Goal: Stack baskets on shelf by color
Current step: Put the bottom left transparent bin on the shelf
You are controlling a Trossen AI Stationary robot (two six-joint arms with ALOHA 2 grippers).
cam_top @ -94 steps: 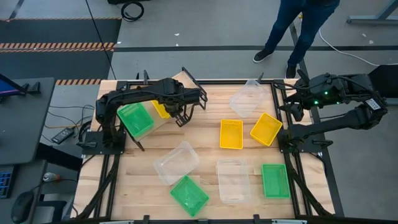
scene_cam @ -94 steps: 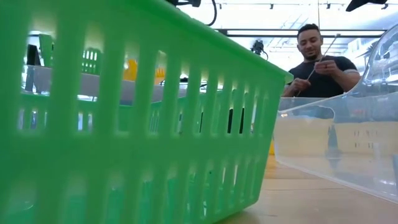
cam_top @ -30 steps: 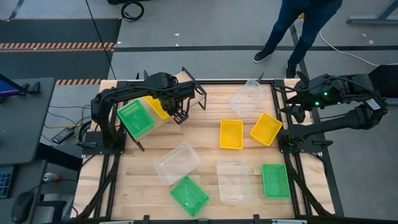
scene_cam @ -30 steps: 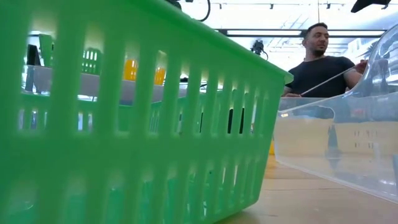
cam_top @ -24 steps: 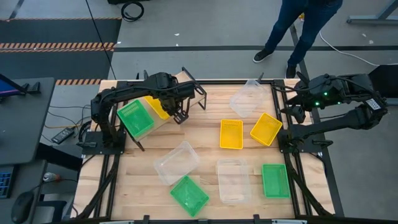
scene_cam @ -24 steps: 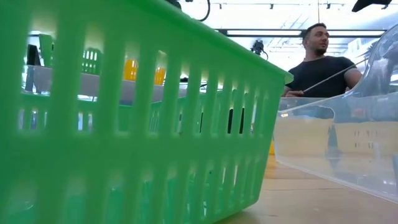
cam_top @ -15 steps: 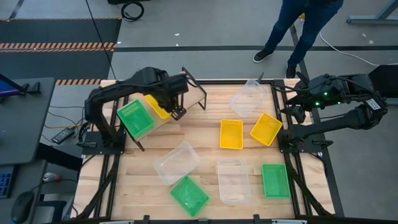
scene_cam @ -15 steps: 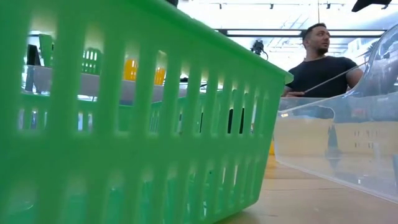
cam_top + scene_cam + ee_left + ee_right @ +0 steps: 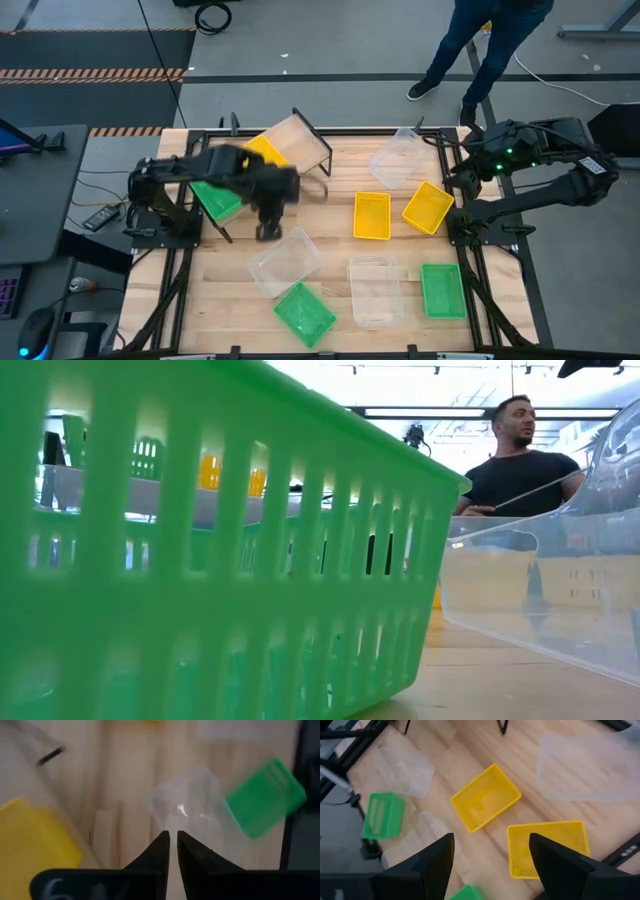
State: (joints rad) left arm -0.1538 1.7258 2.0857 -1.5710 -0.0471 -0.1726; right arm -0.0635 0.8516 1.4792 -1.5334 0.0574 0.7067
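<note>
The shelf (image 9: 296,146) stands at the table's far left corner with a green basket (image 9: 215,197) and a yellow basket (image 9: 262,150) on it. Just in front of the shelf, the left gripper (image 9: 173,851) hovers empty above a clear basket (image 9: 284,261), its fingers nearly together with only a thin gap. Well to the right of the shelf, the right gripper (image 9: 492,854) hangs with jaws spread wide and empty, above two yellow baskets (image 9: 485,797) on the table (image 9: 330,240).
</note>
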